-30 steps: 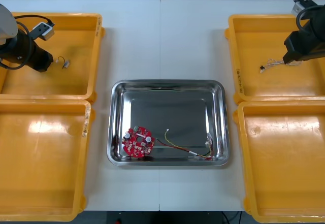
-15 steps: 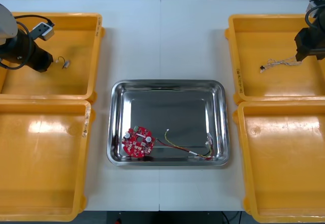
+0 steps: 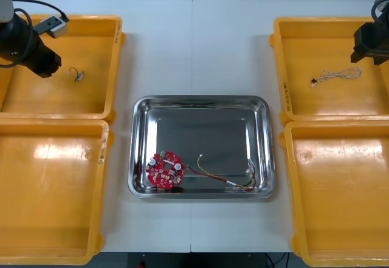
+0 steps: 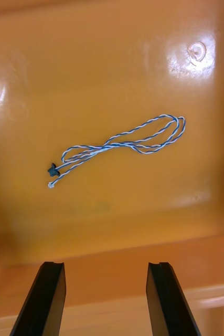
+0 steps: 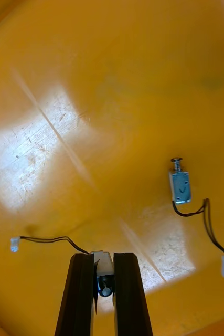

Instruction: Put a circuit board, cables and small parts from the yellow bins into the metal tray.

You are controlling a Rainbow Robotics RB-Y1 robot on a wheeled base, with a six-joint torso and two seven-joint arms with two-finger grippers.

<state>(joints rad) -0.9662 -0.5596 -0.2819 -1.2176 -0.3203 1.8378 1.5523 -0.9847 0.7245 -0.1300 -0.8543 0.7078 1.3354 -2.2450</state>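
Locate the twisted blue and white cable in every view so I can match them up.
Front view: the twisted blue and white cable lies in the far right yellow bin.
Right wrist view: on that bin's floor, beyond the open right gripper.
Left wrist view: faces the far left bin, left gripper shut on a small metal part.
Shared landmark: the cable's black connector end.

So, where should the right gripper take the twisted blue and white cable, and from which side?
Probably at the middle, where the strands cross and bunch: the twisted blue and white cable lies flat and slack on the far right bin, so come straight down with the open right gripper across that bunch. The left gripper holds a small metal part over the far left bin.
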